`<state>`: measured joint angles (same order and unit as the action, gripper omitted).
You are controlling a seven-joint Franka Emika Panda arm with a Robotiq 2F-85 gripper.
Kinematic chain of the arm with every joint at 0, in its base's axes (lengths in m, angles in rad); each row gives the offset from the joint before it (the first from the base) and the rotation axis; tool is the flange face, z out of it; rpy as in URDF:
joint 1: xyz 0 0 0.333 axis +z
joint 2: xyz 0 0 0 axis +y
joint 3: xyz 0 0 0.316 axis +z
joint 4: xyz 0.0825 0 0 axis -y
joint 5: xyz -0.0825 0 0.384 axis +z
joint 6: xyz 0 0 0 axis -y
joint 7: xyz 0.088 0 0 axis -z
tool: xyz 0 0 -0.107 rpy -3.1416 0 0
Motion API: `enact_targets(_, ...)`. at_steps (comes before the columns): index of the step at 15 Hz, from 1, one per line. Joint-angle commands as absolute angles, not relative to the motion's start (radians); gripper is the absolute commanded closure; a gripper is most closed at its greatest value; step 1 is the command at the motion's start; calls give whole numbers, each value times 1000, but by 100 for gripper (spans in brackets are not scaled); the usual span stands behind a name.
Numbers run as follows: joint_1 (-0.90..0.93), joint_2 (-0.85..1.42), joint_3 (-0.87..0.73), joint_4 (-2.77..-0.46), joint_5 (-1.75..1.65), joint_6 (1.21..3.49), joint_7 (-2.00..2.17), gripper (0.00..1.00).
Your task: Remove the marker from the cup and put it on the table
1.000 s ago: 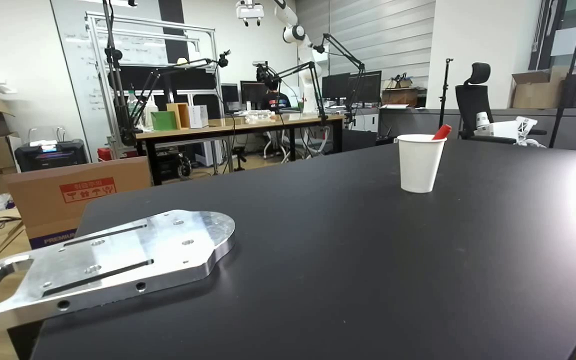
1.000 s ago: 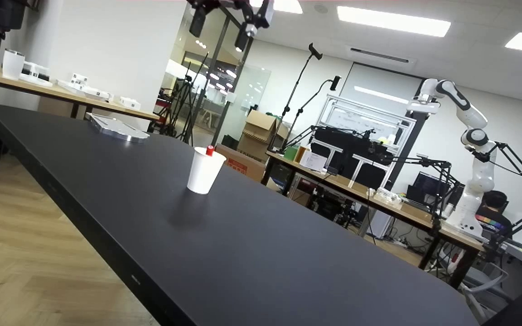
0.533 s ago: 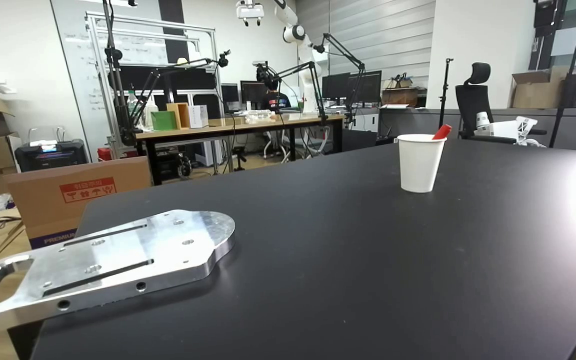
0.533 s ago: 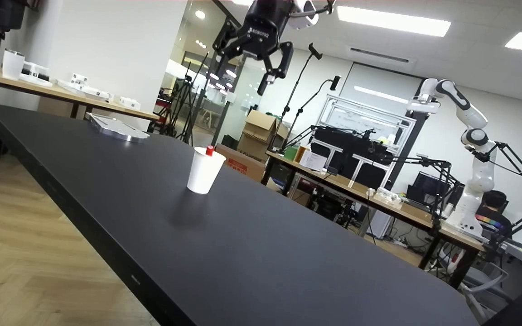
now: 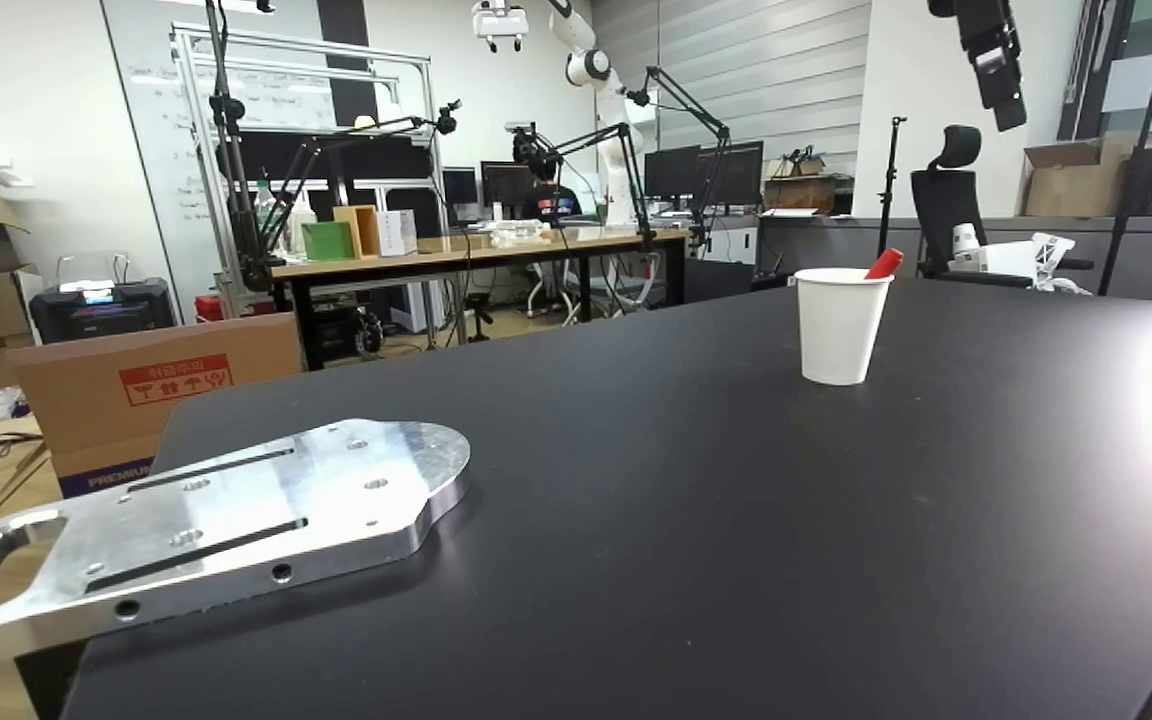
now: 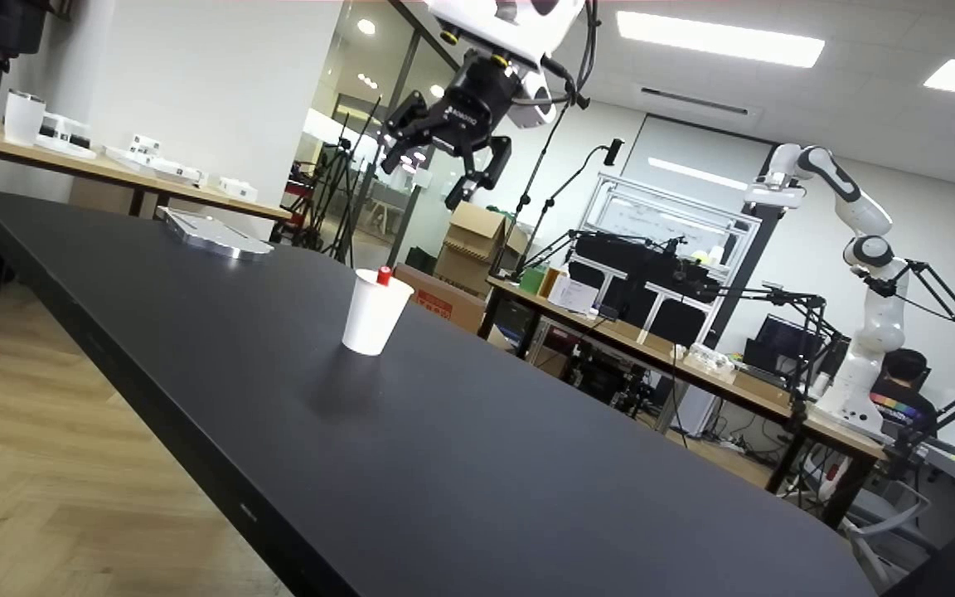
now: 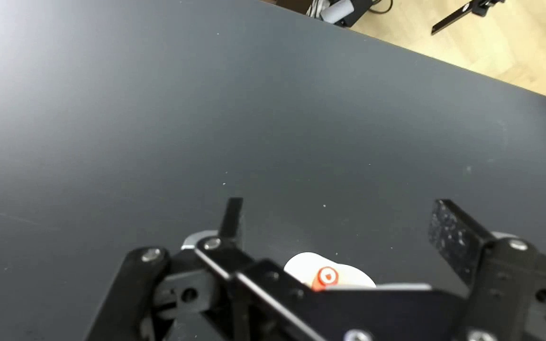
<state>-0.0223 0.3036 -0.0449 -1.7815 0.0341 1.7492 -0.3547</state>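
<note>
1. One marker [image 5: 884,264]: its red end is rising, tilted, above the rim of the cup [image 6: 374,323]; in the wrist view that tip is showing a round white face with a red mark. The rest is hiding inside the cup.
2. One cup, plain white and tapering, is standing upright.
3. One gripper [image 6: 421,182] is hanging above the table [image 6: 477,464], well apart from the cup; its jaws are standing wide apart, gripping nothing.
4. One black table is bearing the cup.
5. One slotted metal plate [image 5: 286,490] is lying at the table's edge.
6. Farther off, I am counting one other white arm [image 6: 879,327].
</note>
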Motion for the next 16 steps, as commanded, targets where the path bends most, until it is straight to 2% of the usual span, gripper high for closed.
enact_targets(1,-32,459,-20,-1546,47,1575,-266,0)
enact_targets(2,-39,376,-14,-1679,34,1663,-317,0)
enact_targets(5,-38,442,-9,-1593,33,1614,-294,0)
enact_targets(16,-69,522,-1,-1542,112,1651,-289,0)
